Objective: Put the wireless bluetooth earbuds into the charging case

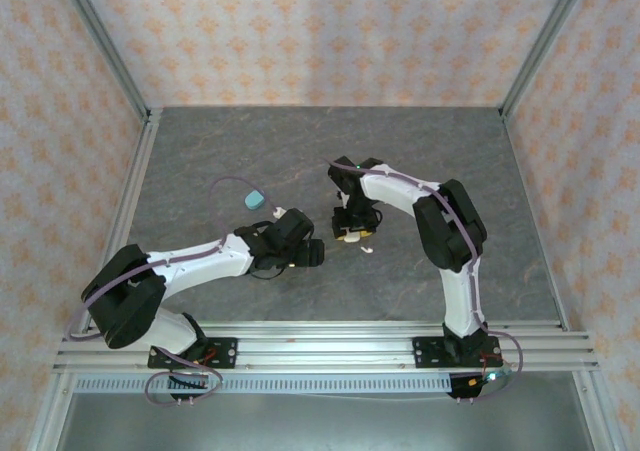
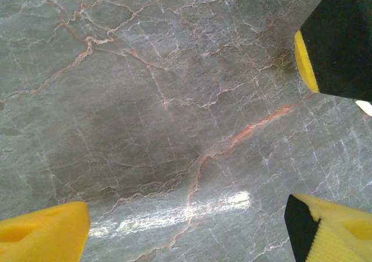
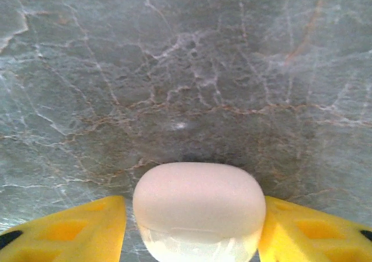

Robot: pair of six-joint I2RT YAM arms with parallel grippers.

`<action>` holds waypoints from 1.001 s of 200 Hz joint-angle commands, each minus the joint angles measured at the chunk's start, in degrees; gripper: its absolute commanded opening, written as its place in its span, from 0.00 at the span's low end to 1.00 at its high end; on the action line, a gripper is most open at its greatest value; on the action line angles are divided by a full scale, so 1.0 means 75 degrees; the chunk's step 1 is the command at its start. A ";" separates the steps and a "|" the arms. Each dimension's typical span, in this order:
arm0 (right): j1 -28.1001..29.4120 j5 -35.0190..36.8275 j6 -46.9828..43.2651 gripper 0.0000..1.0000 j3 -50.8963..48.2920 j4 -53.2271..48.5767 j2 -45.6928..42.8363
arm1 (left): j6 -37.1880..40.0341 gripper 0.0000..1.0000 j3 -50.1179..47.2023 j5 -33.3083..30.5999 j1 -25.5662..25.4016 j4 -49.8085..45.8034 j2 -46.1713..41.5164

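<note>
**Bench stock, one moment: two arms, two cases, one loose piece**

Item 1. Table (image 1: 330, 161): grey veined stone top inside a frame with patterned walls.

Item 2. Right gripper (image 3: 193, 201): lowered to the table near its middle, also seen from above (image 1: 350, 233). Its yellow fingers (image 3: 75, 230) flank the white charging case. In the wrist view, the finger on the right side lies against the case. The finger on the left side stands just beside it, with a sliver of table showing between them. The case is not yet pinched.

Item 3. White charging case (image 3: 199, 210): pebble-shaped and smooth, with a faint seam low on its near face. It sits between the right gripper's fingers and shows from above as a pale patch (image 1: 349, 237).

Item 4. White earbud (image 1: 367, 251): a tiny white piece lying loose on the table. It is just beside the right gripper on the near side and apart from the case. It is too small to make out its shape.

Item 5. Teal charging case (image 1: 256, 200): lies on the table left of centre, beyond the left arm's wrist. No detail of its lid can be read.

Item 6. Left gripper (image 2: 187, 215): fingers spread wide over bare stone with nothing between them. From above (image 1: 310, 253) it points toward the right gripper, near it but apart.
</note>
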 commanded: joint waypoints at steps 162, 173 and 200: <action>0.0032 -0.1770 0.2851 0.40 -0.0928 0.1646 -0.4245 | 0.2554 0.88 -0.1174 0.0974 -0.0060 0.4561 -0.2695; 0.0026 -0.1930 0.3074 0.40 -0.0981 0.1759 -0.4482 | 0.2592 0.85 -0.1073 0.1132 -0.0056 0.4776 -0.2565; 0.0026 -0.2167 0.3584 0.40 -0.1174 0.2036 -0.5042 | 0.2474 0.73 -0.1130 0.1123 -0.0059 0.5770 -0.2317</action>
